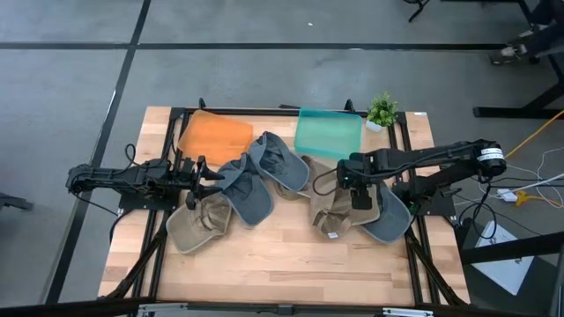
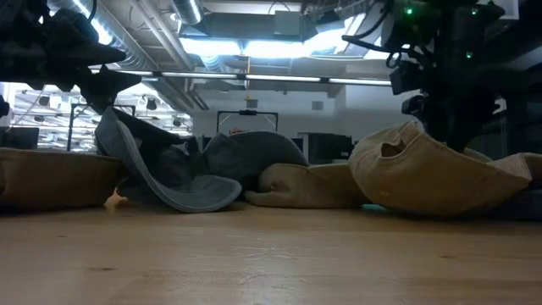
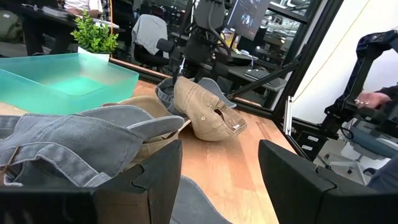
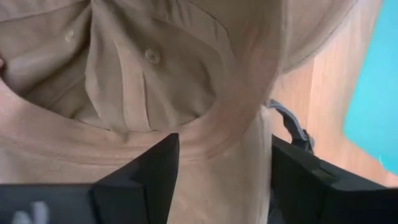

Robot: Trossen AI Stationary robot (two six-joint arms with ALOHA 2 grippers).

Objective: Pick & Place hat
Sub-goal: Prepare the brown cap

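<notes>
My right gripper (image 1: 357,192) is open and points down over a tan cap (image 1: 337,211). In the right wrist view its fingers stand on either side of the cap's rim (image 4: 233,134). This cap lies partly on a grey cap (image 1: 390,218). My left gripper (image 1: 210,180) is open and level, beside another grey cap (image 1: 245,192), whose crown shows next to one finger (image 3: 68,146). A second tan cap (image 1: 198,224) lies nearer the front edge. A third grey cap (image 1: 278,161) lies at the middle. My right gripper comes at the tan cap from above, one finger (image 4: 146,177) on the cap's inner side and the other (image 4: 311,180) outside the rim; I cannot tell whether they touch it. My left gripper has the grey cap's crown beside one finger (image 3: 146,177); I cannot tell whether they touch.
An orange tray (image 1: 214,134) and a teal tray (image 1: 328,134) stand at the table's far side, with a small potted plant (image 1: 382,110) at the far right corner. Bare wood (image 1: 282,264) lies along the near edge. A person's hand (image 3: 373,99) shows beyond the table.
</notes>
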